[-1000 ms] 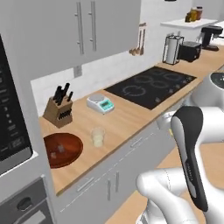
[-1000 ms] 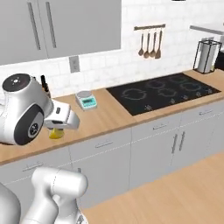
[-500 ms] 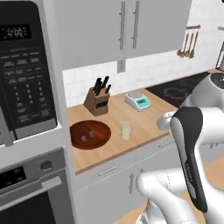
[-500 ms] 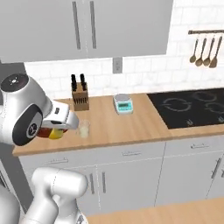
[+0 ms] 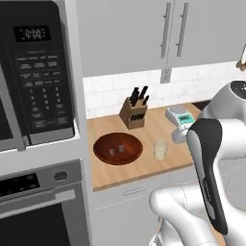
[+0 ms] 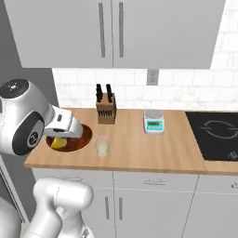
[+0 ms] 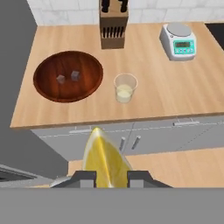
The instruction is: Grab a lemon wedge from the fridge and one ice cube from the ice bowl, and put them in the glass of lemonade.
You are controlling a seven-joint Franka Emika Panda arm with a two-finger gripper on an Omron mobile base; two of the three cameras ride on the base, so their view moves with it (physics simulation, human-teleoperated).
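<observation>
**Lemon wedge in the pincer, glass dead ahead on the worktop**

So the gripper [image 7: 111, 177] is clenched on the lemon wedge [image 7: 105, 159]. In the hand view the wedge sticks up between the 2 finger tips, long axis pointing away from the hand and roughly toward the worktop. It hangs out over the floor, short of the worktop's front edge, and there's only 1 arm here, so no question who does the drop.

Going left to right on the worktop [image 7: 153, 98]: the ice bowl [image 7: 68, 75] sits near the left edge with 2 ice cubes [image 7: 75, 75] in it, close to each other. Just beside it to the right, not touching, is the glass of lemonade [image 7: 124, 87], nearer the front edge. Behind the two stands a knife block [image 7: 113, 24] at the back wall, and a kitchen scale [image 7: 178, 40] sits toward the back right.

The glass lies ahead of the wedge and slightly right in the hand view, so my guess is the next move is forward over the front edge, then over the rim. Small opening, so it needs good centering.

Room-wise: microwave [image 5: 36, 72] and oven [image 5: 38, 211] stack left of the worktop, grey wall cabinets [image 6: 116, 32] above, cooktop [image 6: 216, 135] off to the right.
</observation>
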